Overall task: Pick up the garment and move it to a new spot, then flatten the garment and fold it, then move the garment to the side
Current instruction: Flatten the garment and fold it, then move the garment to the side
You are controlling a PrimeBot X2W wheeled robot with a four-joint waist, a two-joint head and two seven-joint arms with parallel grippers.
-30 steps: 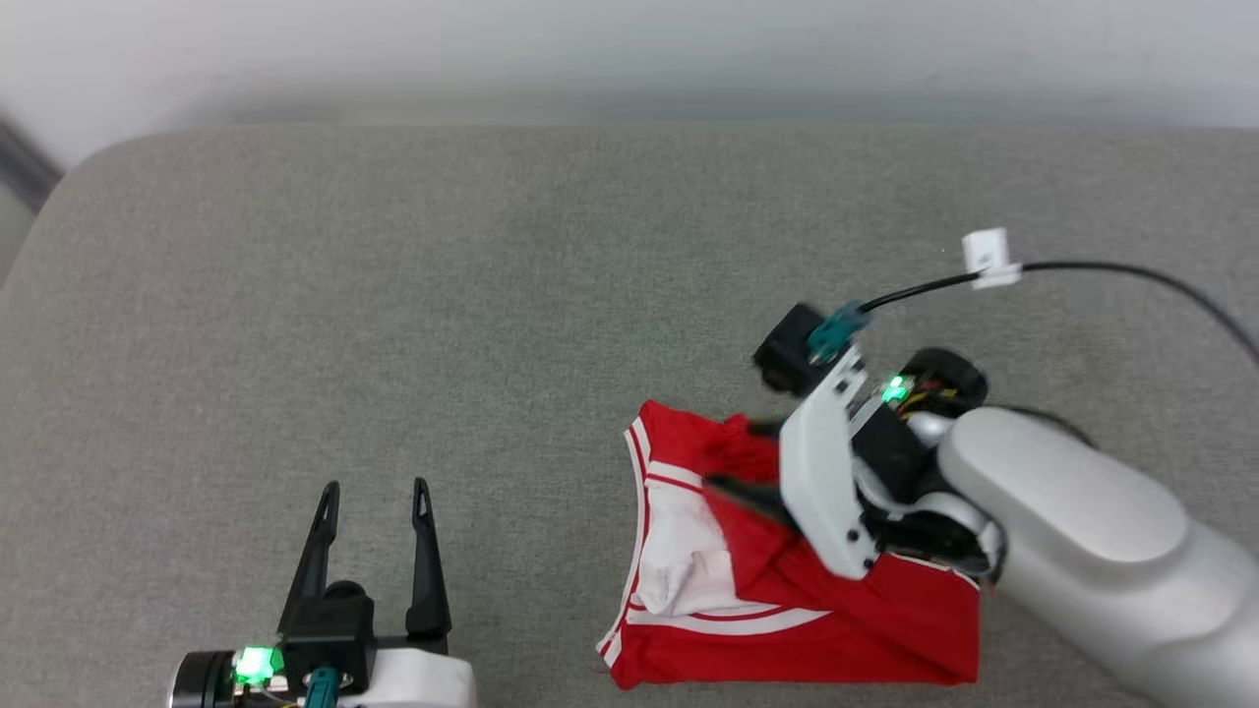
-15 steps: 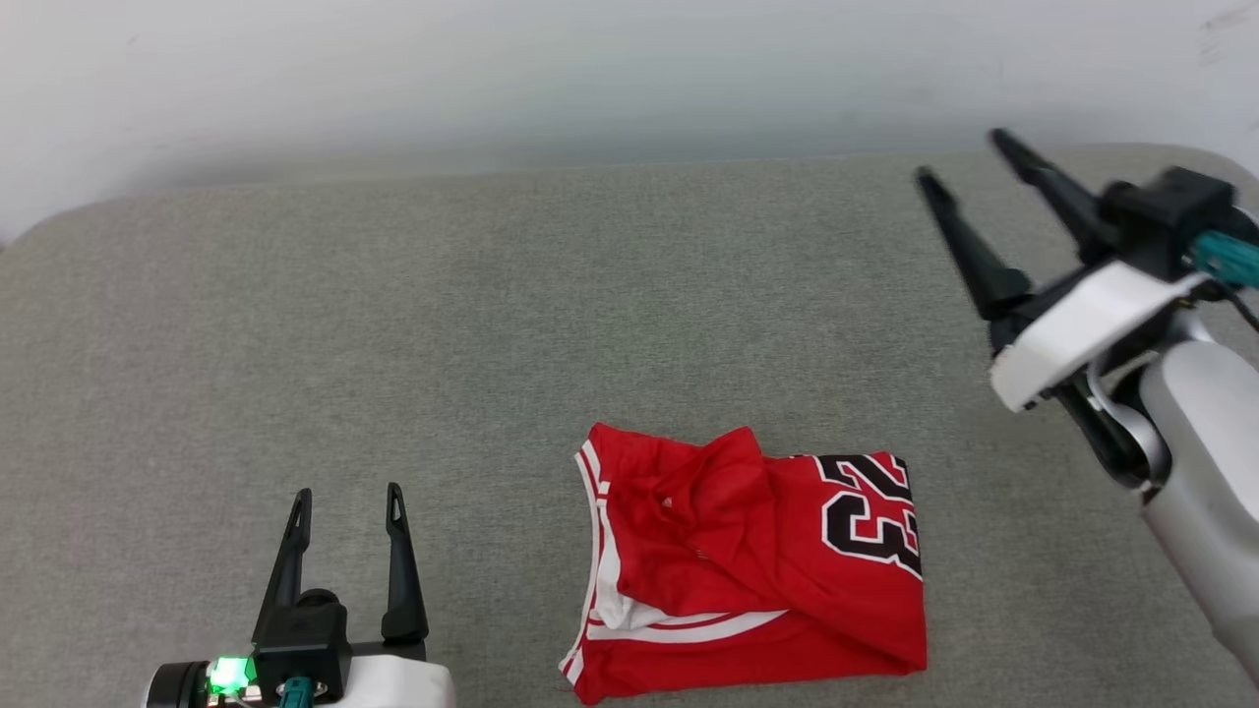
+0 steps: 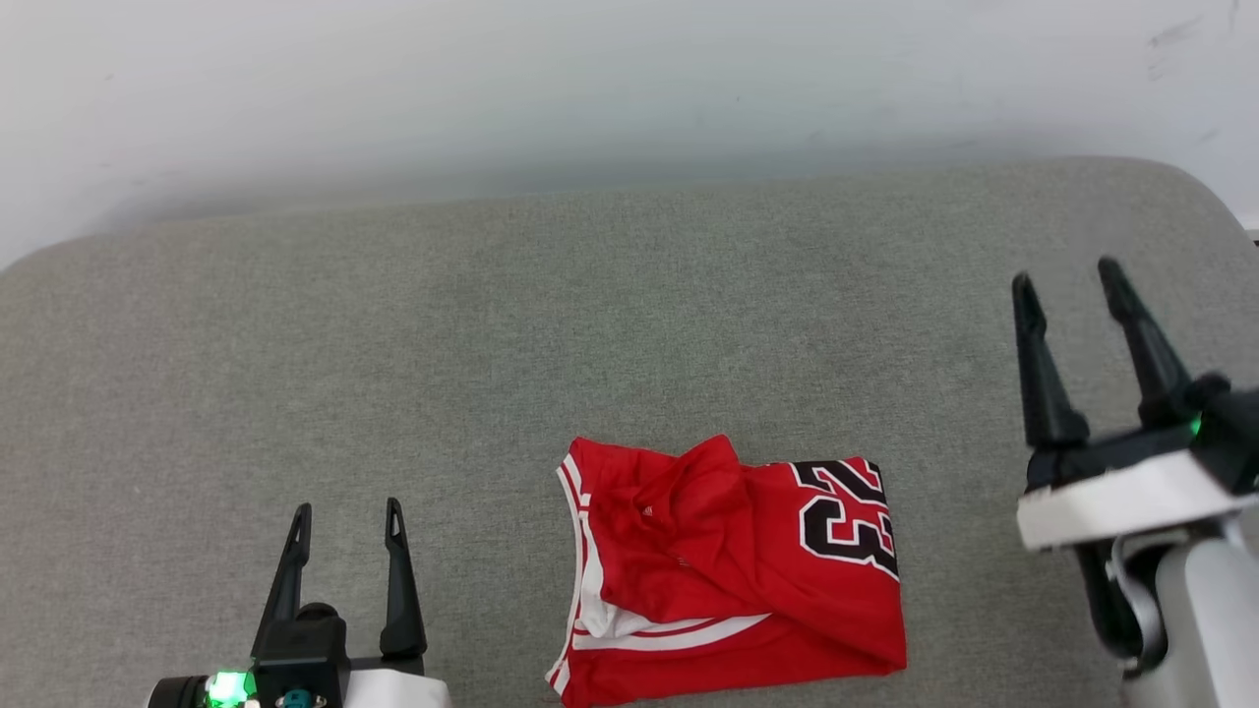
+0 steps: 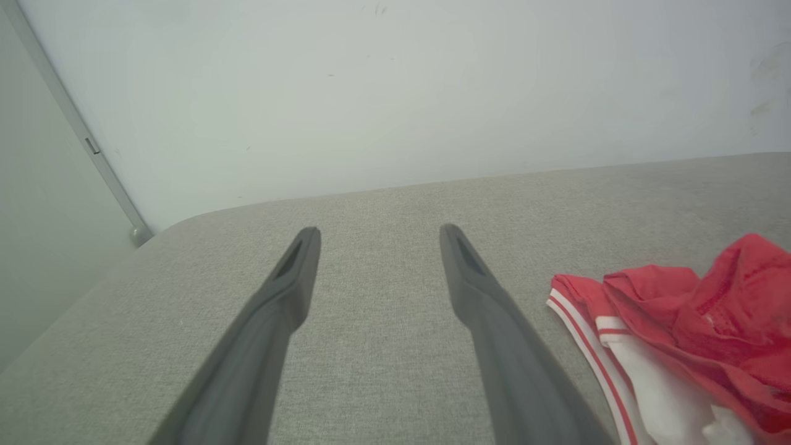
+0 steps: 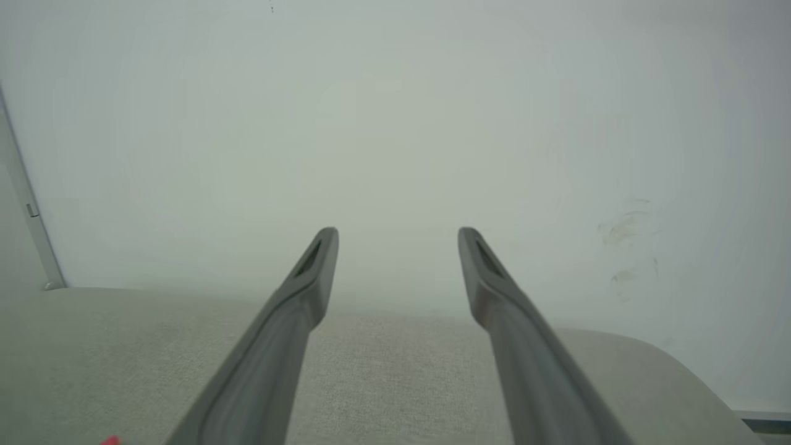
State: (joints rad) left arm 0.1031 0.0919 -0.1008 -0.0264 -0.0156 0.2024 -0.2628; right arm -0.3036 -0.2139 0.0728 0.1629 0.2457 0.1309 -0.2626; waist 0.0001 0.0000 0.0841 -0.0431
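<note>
1. The left gripper (image 3: 347, 507) sits low at the left, its two dark fingers spread apart and empty.
2. The folded red jersey with white trim and black number (image 3: 728, 580) lies on the grey fabric cushion (image 3: 443, 324), between both grippers and touching neither. It seems light, soft and limp, so I would pinch the thick folded edge to hold all layers.
3. The right gripper (image 3: 1066, 272) has its fingers also apart and empty.

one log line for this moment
garment: folded, lying on grey cushion | left hand: open, empty | right hand: open, empty, apart from garment
</note>
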